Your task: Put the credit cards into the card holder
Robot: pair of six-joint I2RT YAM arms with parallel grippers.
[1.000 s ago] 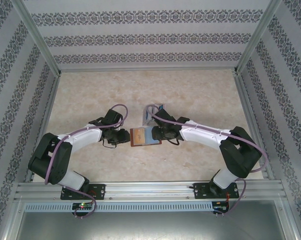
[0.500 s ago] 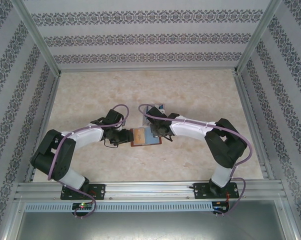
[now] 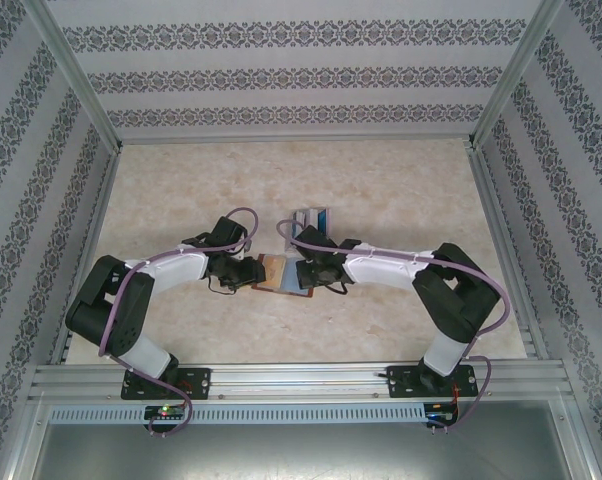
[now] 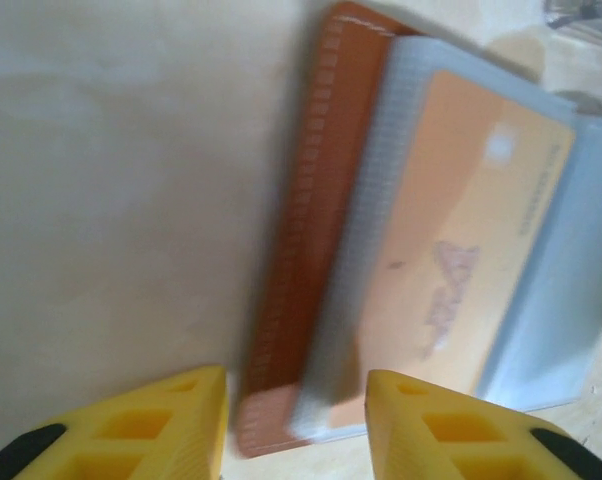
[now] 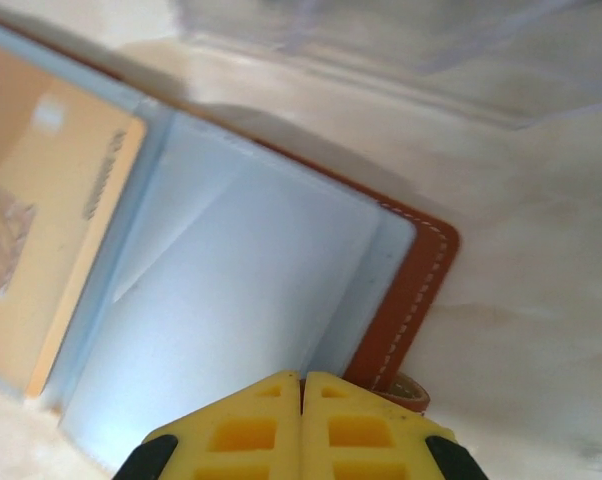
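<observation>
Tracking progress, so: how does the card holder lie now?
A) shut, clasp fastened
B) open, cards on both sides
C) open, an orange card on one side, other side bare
C: the card holder lies open, the orange card on one pale page, the other page bare.

My fingers (image 4: 181,425) are bright yellow with black at the base. The card holder (image 5: 406,290) is reddish-brown with pale stitching and pale blue-grey pockets, one showing an orange-tan card (image 4: 451,230). The table (image 3: 381,180) is mottled beige, the walls (image 3: 281,80) white with grey floral stripes.
</observation>
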